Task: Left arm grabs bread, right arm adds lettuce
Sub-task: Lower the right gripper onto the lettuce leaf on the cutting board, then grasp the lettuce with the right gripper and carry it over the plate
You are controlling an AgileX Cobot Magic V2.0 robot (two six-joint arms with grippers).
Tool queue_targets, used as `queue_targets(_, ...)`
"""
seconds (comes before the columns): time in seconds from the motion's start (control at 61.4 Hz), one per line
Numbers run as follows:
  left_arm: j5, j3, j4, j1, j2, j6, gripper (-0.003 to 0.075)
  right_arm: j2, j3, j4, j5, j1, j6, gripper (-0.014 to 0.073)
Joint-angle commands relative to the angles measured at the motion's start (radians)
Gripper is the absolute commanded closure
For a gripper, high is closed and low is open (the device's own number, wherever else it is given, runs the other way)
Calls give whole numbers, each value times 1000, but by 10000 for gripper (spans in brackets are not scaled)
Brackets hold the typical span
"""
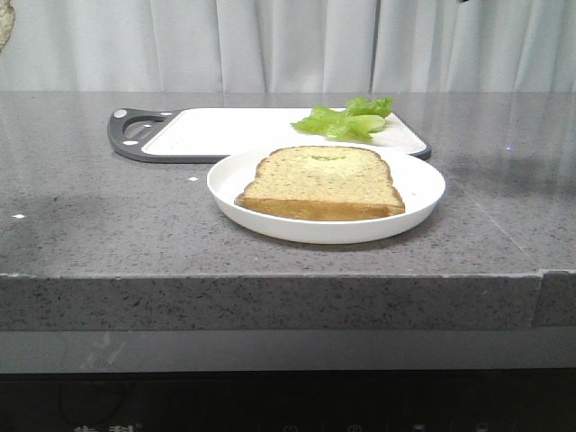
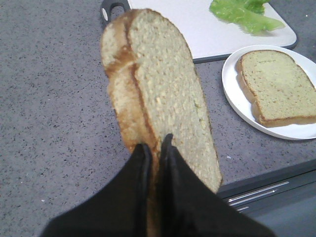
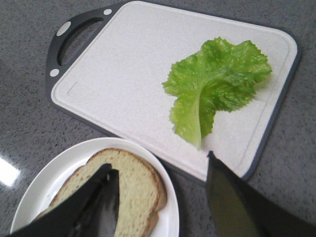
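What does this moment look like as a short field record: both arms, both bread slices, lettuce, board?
left arm: gripper shut on a bread slice, held up off the counter
right arm: gripper open, hovering over the near edge of the cutting board, nothing held
second slice: flat on the white plate; slice at
lettuce: one leaf lying on the cutting board, untouched
plate position: in front of the board, on the grey counter
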Motion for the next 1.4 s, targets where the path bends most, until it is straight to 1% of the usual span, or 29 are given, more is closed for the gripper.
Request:
queue_targets(0.0, -82, -29, 3, 2, 0, -11, 741, 61, -112, 33, -24, 2, -21, 178)
queue_targets(0.212, -82, -29, 3, 2, 0, -11, 741, 284, -316, 34, 77, 2, -22, 178)
queue_targets(0.423, -82, -29, 1, 2, 0, -11, 741, 432, -466, 34, 179, 2, -22, 178)
queue_targets(0.57, -82, -29, 1, 2, 0, -11, 741, 487, -504, 34, 175, 2, -22, 178)
queue_targets(0.863, -83, -29, 1, 2, 0, -11, 741, 531, -509, 40, 173, 2, -22, 188)
queue_targets(0.911, -83, -29, 1, 2, 0, -11, 741, 531, -509, 40, 172, 2, -22, 221)
queue_targets(1.09, -83, -29, 1, 2, 0, -11, 741, 531, -509, 39, 180, 2, -22, 438)
queue_targets(1.269, -83, -29, 1, 2, 0, -11, 741, 520, -510, 58, 184, 1, -22, 633)
queue_targets(1.383, -83, -29, 1, 2, 0, -11, 741, 491, -510, 81, 182, 1, -22, 716)
